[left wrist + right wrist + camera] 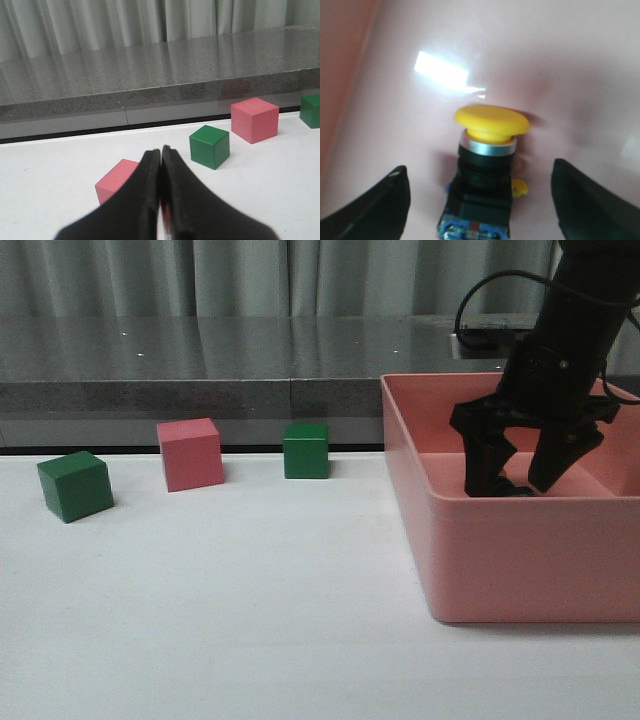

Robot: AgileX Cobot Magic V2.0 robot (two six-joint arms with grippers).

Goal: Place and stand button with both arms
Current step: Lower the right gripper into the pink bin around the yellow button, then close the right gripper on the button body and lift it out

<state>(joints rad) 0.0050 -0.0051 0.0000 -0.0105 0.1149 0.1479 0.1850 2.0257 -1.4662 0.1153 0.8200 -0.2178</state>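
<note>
- Left of everything in the front view, a dark green cube [75, 485], a pink cube [190, 453] and a second green cube [305, 450] sit well apart on the white counter [230, 600]; all are matte, sharp-edged blocks, far from the right arm's jaws.
- The left gripper [161, 155] appears only in its wrist view: its two black, tapering jaws are clenched together with nothing between them, and another pink cube [116, 182] lies just beyond their tips.
- The pink bin [520, 560] is smooth, glossy plastic with rounded corners and tall walls.
- The right gripper [518, 480] is lowered inside the bin, its black jaws released and spread.
- The button [487, 165] lies on the bin floor between those spread jaws, touching neither. It has a smooth yellow mushroom cap, a shiny silver collar, a black cylindrical body and a squarish base with blue at its end.
- Judged step: the first pick, with the right arm poised to grasp. The next move seems to call for closing on the black body rather than the slippery domed cap, then lifting clear of the bin's wall.
</note>
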